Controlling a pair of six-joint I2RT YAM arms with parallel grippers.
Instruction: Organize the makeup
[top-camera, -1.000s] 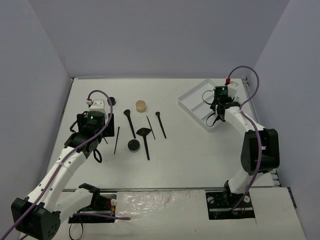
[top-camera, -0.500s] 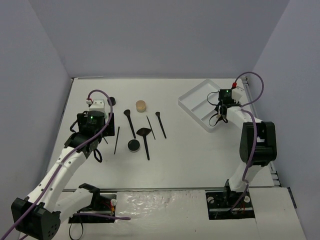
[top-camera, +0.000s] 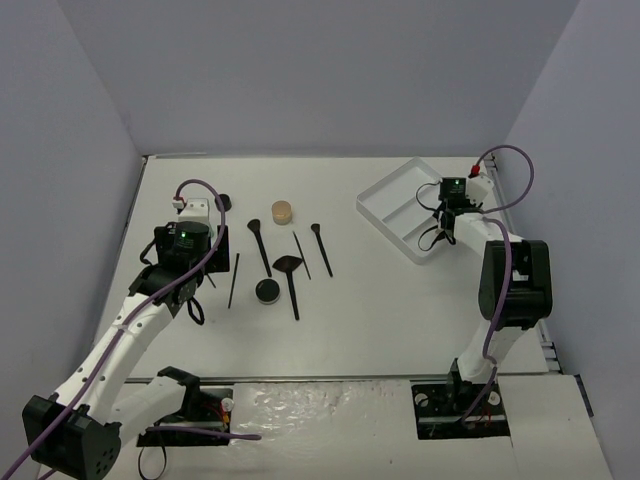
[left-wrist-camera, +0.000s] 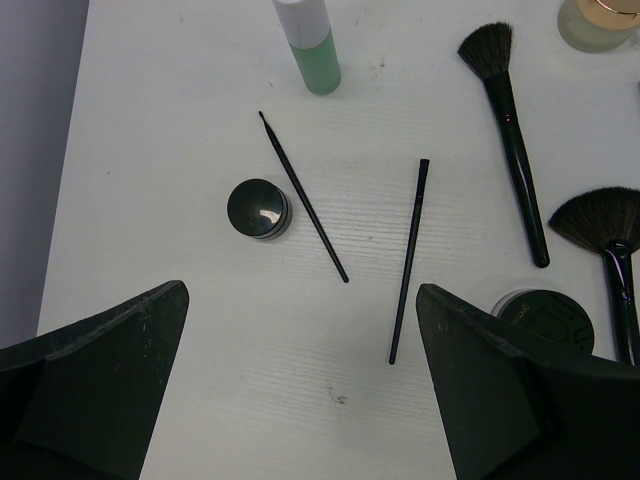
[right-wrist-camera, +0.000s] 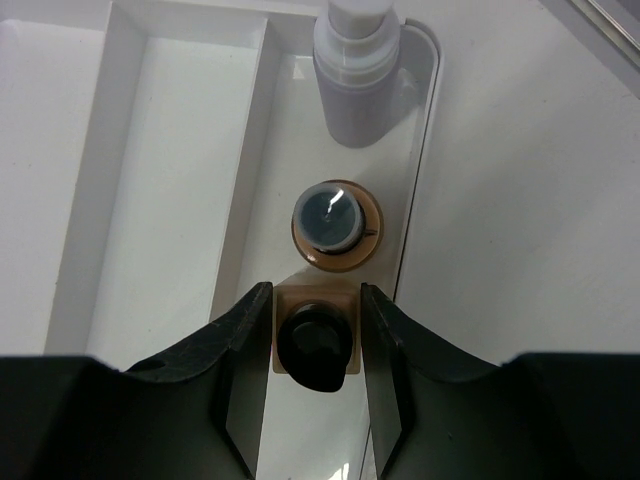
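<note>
Far left of the white rectangular divided plastic tray (top-camera: 385, 205), the left gripper (left-wrist-camera: 302, 300) hangs over the table (top-camera: 380, 300), jaws spread wide, nothing between them. Beneath it, all well left of the tray, there's a small black round pot (left-wrist-camera: 258, 207), a thin black liner brush (left-wrist-camera: 303, 198) just beside it, a slim black pencil (left-wrist-camera: 408, 260) and a pale green bottle with a white cap (left-wrist-camera: 312, 55). Nearer the tray lie a black powder brush (left-wrist-camera: 510, 140), a black fan brush (left-wrist-camera: 608, 235) and the tan round jar (top-camera: 282, 211). Now the tray itself: the right gripper (right-wrist-camera: 316, 300) is clenched on a tan square bottle with a black cap (right-wrist-camera: 315, 345), upright in the tray's narrow lane at the right of the wrist view. Same lane, further along: a tan round bottle with a dark cap (right-wrist-camera: 335, 225), then a lilac bottle with a white cap (right-wrist-camera: 357, 85)
</note>
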